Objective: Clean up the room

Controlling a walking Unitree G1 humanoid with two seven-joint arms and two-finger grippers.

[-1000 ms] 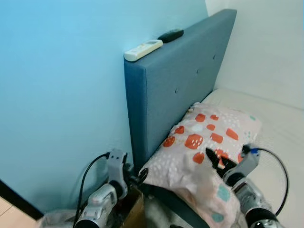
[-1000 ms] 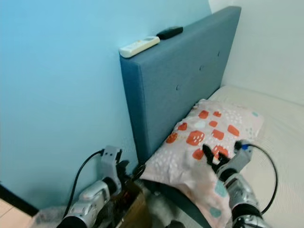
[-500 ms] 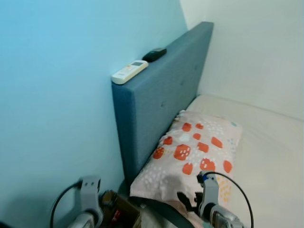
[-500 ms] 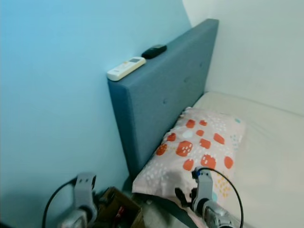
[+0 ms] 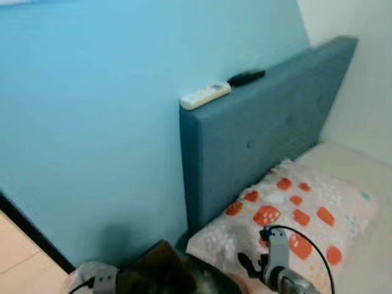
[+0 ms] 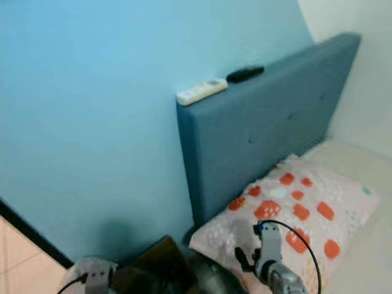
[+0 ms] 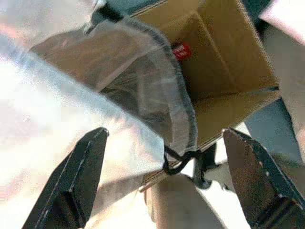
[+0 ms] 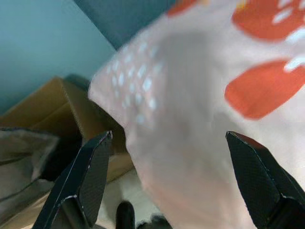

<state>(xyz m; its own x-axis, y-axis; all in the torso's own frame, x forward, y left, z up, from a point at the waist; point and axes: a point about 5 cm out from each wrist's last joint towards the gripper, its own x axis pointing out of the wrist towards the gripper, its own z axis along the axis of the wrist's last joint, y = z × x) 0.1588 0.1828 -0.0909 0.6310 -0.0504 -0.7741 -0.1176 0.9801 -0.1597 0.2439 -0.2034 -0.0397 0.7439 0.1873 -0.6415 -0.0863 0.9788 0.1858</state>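
Note:
A pillow (image 5: 306, 214) with orange patches lies on the bed against the blue headboard (image 5: 257, 141). My right gripper (image 8: 169, 138) is open, its fingers spread wide just over the pillow's near corner (image 8: 190, 105); its wrist (image 5: 274, 263) shows at the pillow's front edge. My left gripper (image 7: 164, 136) is open too, and hovers over a clear plastic bag (image 7: 95, 109) draped across an open cardboard box (image 7: 224, 71). That box (image 5: 160, 269) stands on the floor beside the bed, with my left arm (image 5: 101, 283) low at its left.
A white remote (image 5: 205, 95) and a black remote (image 5: 246, 77) lie on top of the headboard. The blue wall (image 5: 92, 122) runs close on the left with a dark skirting (image 5: 33, 236). A red item (image 7: 181, 50) lies inside the box.
The head camera has swung, so the whole scene has shifted. Both arms have sunk lower in the picture. My right gripper has drawn back from the pillow's top to its near edge.

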